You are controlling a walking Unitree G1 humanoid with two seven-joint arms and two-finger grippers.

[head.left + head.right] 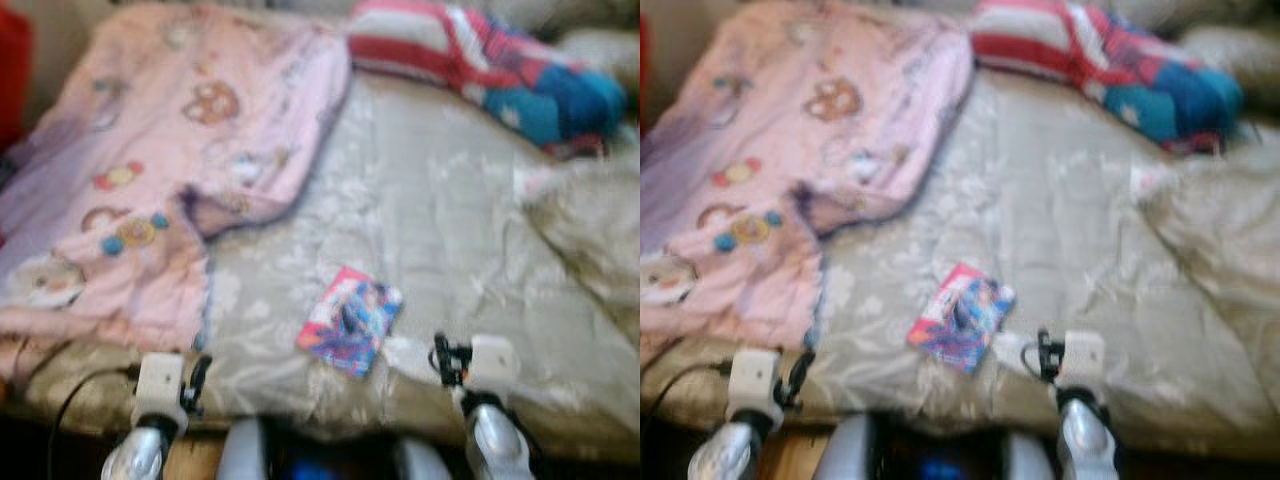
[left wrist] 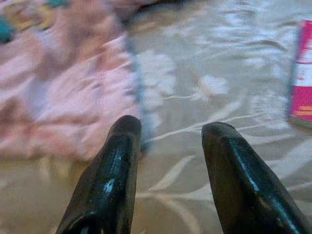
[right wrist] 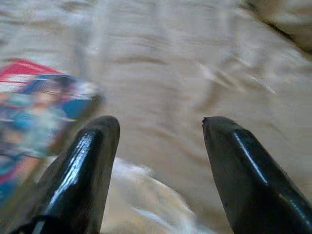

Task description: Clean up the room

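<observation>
Hovering low over bed (image 1: 450, 200): left gripper (image 2: 170, 134), right gripper (image 3: 158, 126), jaws spread, flanking booklet (image 1: 350, 320).

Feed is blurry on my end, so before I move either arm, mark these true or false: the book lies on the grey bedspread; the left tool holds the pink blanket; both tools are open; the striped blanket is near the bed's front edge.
1. The book lies on the grey bedspread. True.
2. The left tool holds the pink blanket. False: it holds nothing.
3. Both tools are open. True, the right tool too.
4. The striped blanket is near the front edge. False: it lies at the far side.
</observation>
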